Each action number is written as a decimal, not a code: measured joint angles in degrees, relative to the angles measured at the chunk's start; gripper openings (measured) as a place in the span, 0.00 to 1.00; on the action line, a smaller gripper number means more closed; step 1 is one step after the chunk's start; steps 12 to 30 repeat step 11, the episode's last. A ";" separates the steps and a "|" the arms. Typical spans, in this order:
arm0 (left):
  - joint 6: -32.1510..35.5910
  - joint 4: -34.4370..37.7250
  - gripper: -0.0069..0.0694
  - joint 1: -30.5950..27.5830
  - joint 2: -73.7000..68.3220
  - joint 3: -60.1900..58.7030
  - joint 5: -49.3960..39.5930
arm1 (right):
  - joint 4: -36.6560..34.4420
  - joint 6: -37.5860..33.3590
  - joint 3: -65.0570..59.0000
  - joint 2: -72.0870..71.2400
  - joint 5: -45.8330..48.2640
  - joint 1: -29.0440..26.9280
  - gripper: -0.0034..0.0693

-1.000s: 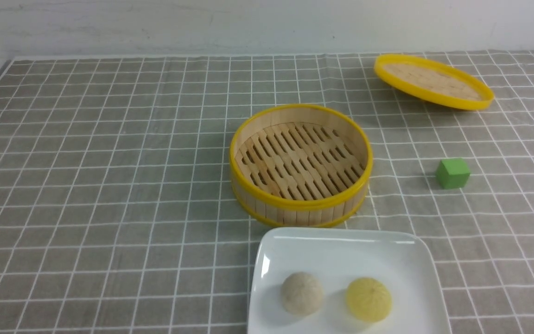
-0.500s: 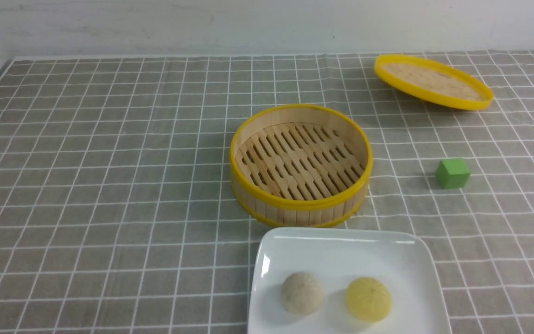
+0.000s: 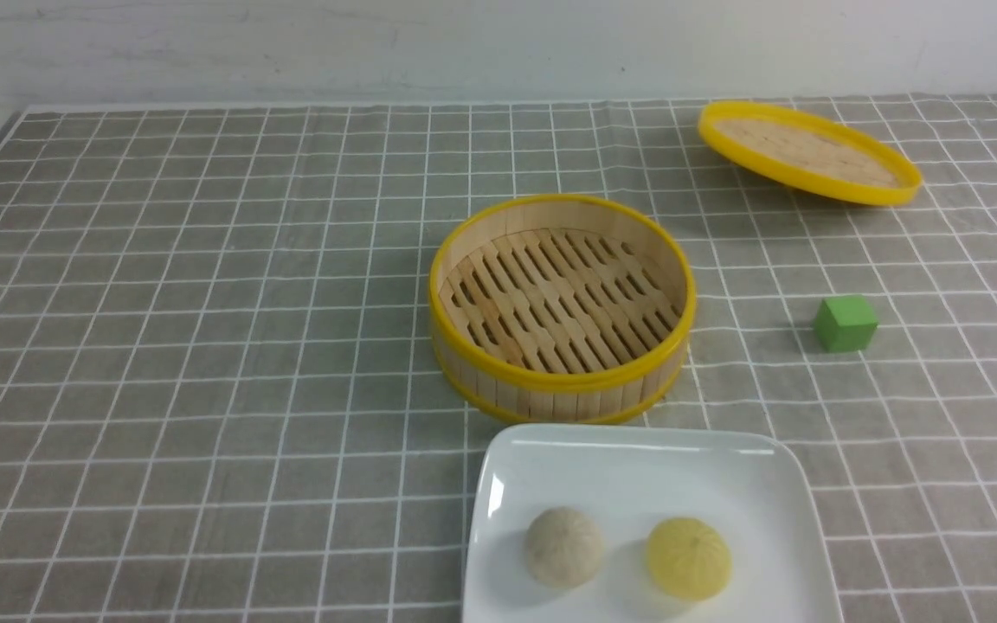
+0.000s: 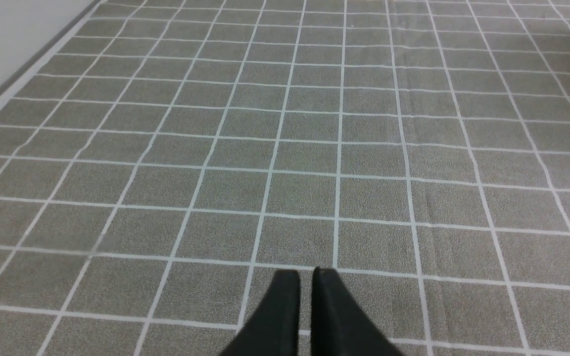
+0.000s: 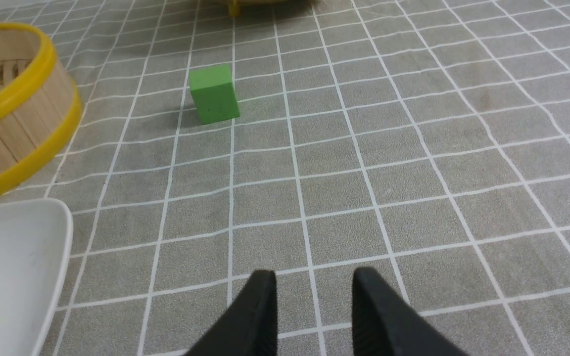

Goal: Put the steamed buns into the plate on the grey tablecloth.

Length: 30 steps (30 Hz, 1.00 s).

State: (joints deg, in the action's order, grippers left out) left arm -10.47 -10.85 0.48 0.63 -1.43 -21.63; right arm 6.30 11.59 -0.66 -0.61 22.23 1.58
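Although you might look for some shift across the last second, nothing on the worktop has moved: both steamed buns, the beige bun (image 3: 562,546) and the yellow bun (image 3: 688,558), sit side by side, apart, in the white square plate (image 3: 637,459) at the near edge of the worktop, right of centre. You can judge the task finished and the arms parked.

Your left claw (image 4: 306,278) hovers over bare grey tablecloth (image 3: 204,346) toward the near left corner, its tips nearly touching and holding nothing. Your right claw (image 5: 313,279) hangs over the cloth near the plate's right corner, its tips parted with a clear gap, also empty.

Just behind the plate stands the empty bamboo steamer (image 3: 561,305), near mid-worktop. The green cube (image 3: 845,323) lies toward the right edge, and the steamer lid (image 3: 808,151), one side tilted up, rests near the far right corner. Nothing blocks either arm.
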 joint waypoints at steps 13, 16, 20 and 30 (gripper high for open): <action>-0.04 -0.18 0.19 0.00 0.00 0.00 0.00 | 0.00 0.00 0.00 0.00 0.00 0.00 0.37; -0.04 -0.18 0.19 0.00 0.00 0.00 0.00 | 0.00 0.00 0.00 0.00 0.00 0.00 0.37; -0.04 -0.18 0.19 0.00 0.00 0.00 0.00 | 0.00 0.00 0.00 0.00 0.00 0.00 0.37; -0.04 -0.18 0.19 0.00 0.00 0.00 0.00 | 0.00 0.00 0.00 0.00 0.00 0.00 0.37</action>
